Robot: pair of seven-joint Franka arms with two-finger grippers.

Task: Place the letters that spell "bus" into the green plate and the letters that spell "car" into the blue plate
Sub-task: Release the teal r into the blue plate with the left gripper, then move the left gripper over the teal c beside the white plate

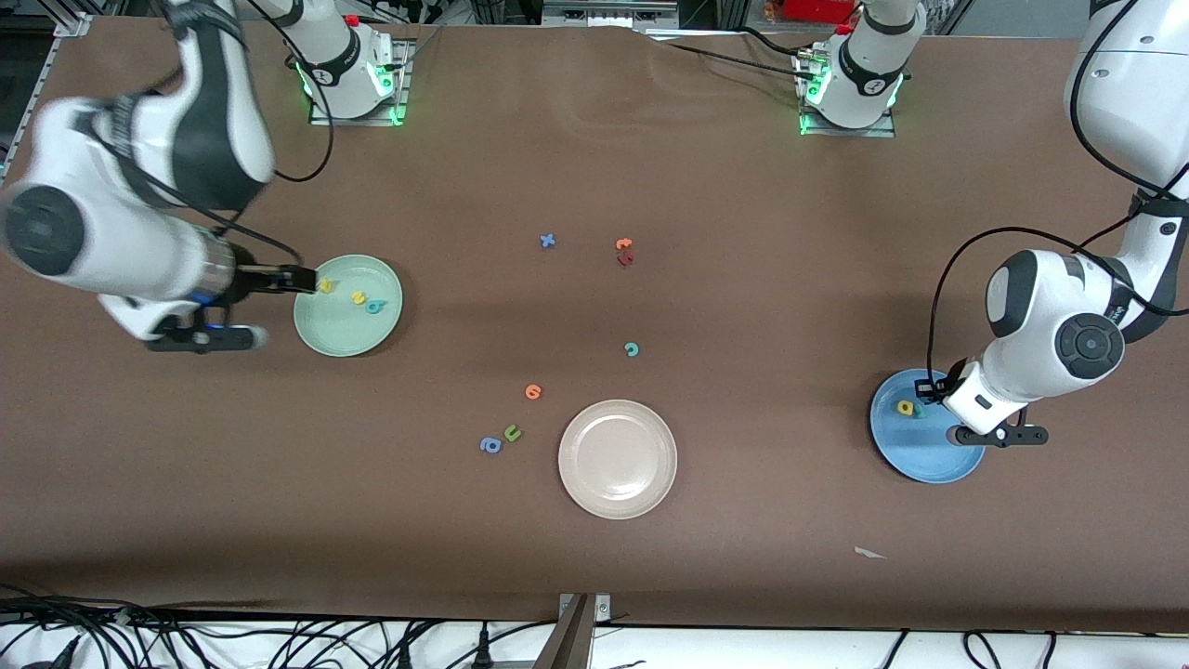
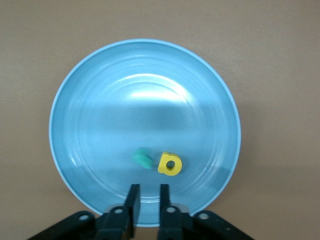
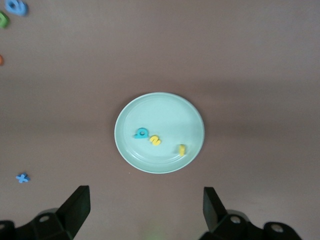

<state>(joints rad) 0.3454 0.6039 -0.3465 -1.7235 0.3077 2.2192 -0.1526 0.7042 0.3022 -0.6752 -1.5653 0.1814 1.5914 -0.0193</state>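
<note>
Green plate (image 1: 348,321): three letters | blue plate (image 1: 929,455): two (touching)

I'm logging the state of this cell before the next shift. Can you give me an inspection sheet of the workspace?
Surface: brown table, one pale scrap near the front camera's edge.
Job's things: green plate holds a teal letter and two yellow letters; blue plate holds a yellow letter and a teal one; teal c lies on the table.
Clutter: beige plate; blue x; orange and dark red letters; orange, green and blue letters.
Claws: right claw open above the green plate; left claw slightly parted over the blue plate's rim, holding nothing.
Cables: black cables along the front edge.
Surroundings: metal framing.
</note>
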